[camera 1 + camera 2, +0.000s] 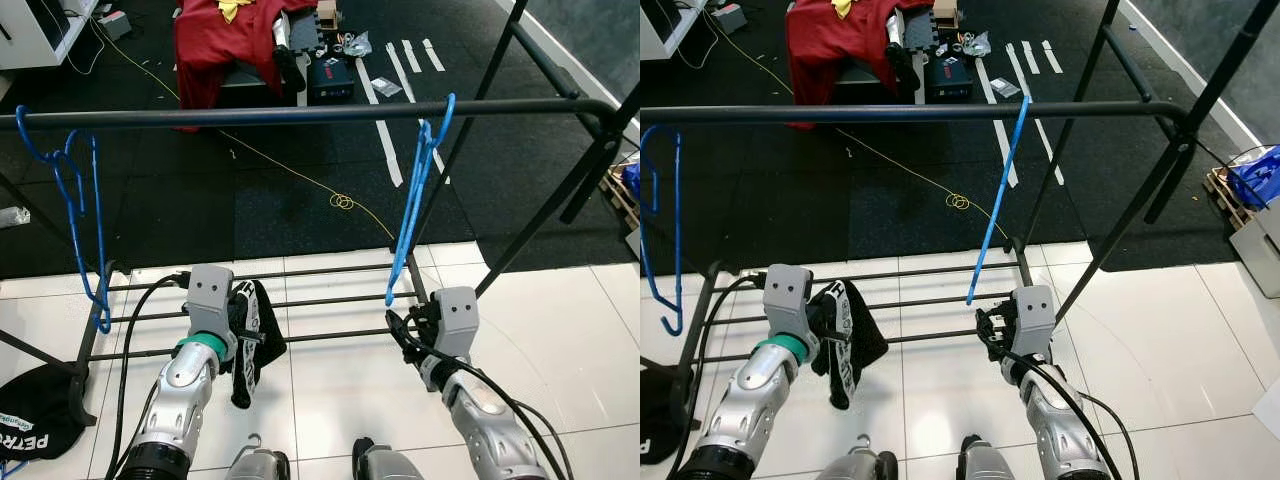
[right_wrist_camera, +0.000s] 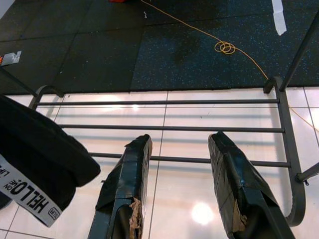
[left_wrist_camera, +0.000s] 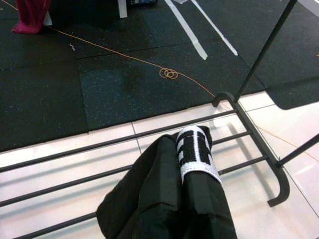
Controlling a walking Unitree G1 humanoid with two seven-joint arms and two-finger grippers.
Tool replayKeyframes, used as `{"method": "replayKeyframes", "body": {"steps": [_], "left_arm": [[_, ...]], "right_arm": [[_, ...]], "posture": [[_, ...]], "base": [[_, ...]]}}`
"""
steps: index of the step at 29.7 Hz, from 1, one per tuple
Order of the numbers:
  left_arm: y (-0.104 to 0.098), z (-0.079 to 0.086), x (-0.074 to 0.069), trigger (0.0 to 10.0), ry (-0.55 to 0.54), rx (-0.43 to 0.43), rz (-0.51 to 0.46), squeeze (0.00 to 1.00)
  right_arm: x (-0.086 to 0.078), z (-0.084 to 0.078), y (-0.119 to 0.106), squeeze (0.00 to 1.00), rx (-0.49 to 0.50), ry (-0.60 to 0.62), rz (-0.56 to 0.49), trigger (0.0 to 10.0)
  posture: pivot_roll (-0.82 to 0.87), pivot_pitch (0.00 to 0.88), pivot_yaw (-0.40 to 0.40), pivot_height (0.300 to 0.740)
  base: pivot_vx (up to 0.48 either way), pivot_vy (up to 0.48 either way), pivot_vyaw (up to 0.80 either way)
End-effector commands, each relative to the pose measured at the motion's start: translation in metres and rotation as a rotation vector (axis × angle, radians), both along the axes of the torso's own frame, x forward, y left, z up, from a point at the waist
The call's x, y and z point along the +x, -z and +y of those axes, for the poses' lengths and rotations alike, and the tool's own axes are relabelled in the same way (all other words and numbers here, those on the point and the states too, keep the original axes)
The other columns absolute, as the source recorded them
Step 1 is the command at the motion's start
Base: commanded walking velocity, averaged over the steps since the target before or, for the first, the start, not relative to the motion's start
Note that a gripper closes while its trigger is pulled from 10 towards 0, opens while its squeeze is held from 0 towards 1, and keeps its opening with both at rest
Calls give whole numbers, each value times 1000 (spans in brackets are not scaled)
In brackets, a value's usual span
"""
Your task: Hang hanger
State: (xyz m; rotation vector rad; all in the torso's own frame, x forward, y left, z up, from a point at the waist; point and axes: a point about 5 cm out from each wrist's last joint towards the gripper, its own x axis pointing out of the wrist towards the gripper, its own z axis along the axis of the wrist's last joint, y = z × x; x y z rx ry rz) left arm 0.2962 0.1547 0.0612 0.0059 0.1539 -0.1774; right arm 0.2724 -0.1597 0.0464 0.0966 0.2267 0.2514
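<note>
A blue hanger hangs by its hook from the black top rail of the clothes rack, toward the right end. Its lower tip ends just above my right gripper, which stands open and empty over the rack's lower bars. A second blue hanger hangs at the rail's left end. My left gripper is low on the left, shut on a black garment with a white printed band that drapes over its fingers and hides them.
The rack's slanted side legs stand on the right. On the black mat behind lie a red cloth over a seat, a coiled orange cable and white tape strips. A black garment lies at lower left.
</note>
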Motion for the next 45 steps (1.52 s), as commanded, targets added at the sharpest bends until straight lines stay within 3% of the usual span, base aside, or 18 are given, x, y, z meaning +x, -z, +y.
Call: {"method": "replayKeyframes", "body": {"steps": [1, 14, 45], "left_arm": [[3, -1, -3, 10000, 9, 5, 4, 0], [2, -1, -2, 10000, 21, 8, -3, 0], [2, 3, -3, 10000, 32, 22, 2, 0]], "right_arm": [[-3, -3, 6, 0, 4, 19, 21, 10000], [-2, -3, 7, 0, 15, 25, 12, 10000], [-1, -4, 7, 0, 39, 35, 11, 10000]], "posture": [[-3, 122, 61, 740], [1, 122, 65, 740], [7, 123, 75, 740]], "base": [[0, 0, 0], [-183, 0, 0], [-335, 0, 0]]}}
